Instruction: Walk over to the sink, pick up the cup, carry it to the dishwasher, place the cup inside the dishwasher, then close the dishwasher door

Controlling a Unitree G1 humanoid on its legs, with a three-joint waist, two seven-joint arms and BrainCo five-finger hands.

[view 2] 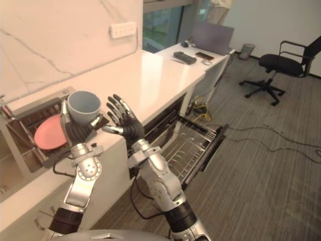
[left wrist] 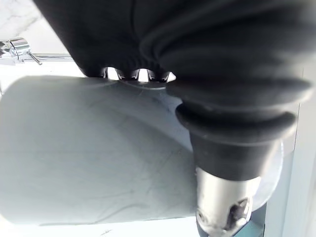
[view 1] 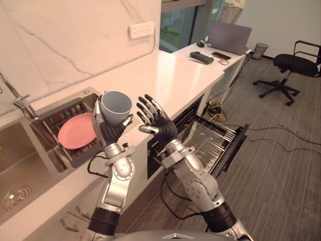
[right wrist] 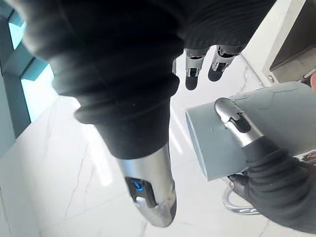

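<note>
Carry step right now: my left hand [view 1: 111, 131] has its fingers wrapped round the cup [view 1: 116, 107], a smooth matte blue-grey cylinder with its mouth tipped my way. The right hand [view 1: 159, 123] hangs just beside it, fingers fanned wide, holding nothing. Next I reckon it's a handover, the right hand closing on the cup before the left lets go. Behind the left hand there's a glossy pink plate [view 1: 76, 131], and past both runs the pale polished counter [view 1: 165, 75].

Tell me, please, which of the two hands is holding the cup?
The left hand, curled round the pale blue cup; the right hand beside it is open and empty.
</note>
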